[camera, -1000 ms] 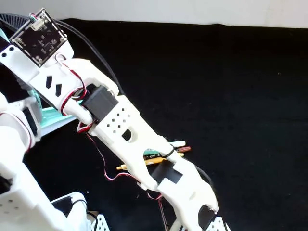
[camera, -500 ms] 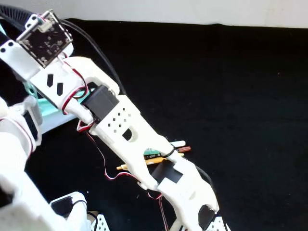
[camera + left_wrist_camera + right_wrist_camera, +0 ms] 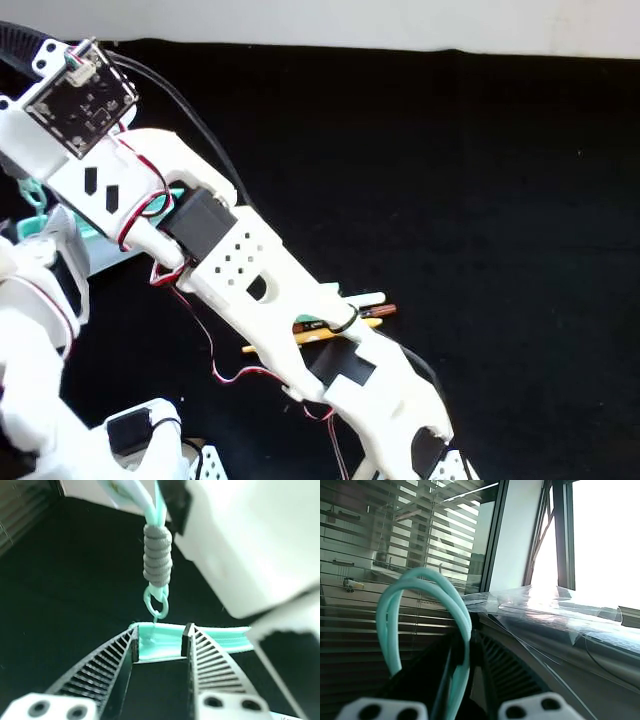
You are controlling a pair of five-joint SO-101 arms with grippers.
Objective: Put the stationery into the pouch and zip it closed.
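While left fingers (image 3: 111,655) are open at the pouch's end, we clamp its pull cord (image 3: 388,620) in right fingers (image 3: 506,676) for zipping.

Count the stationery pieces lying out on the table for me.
3 visible, bunched on the table under an arm: a white pen, a brown-tipped one beside it, and a yellow pencil. More may be hidden beneath the arm.

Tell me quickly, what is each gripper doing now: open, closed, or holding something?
Left gripper: open at the mint pouch end.
Right gripper: closed on the zipper pull cord.
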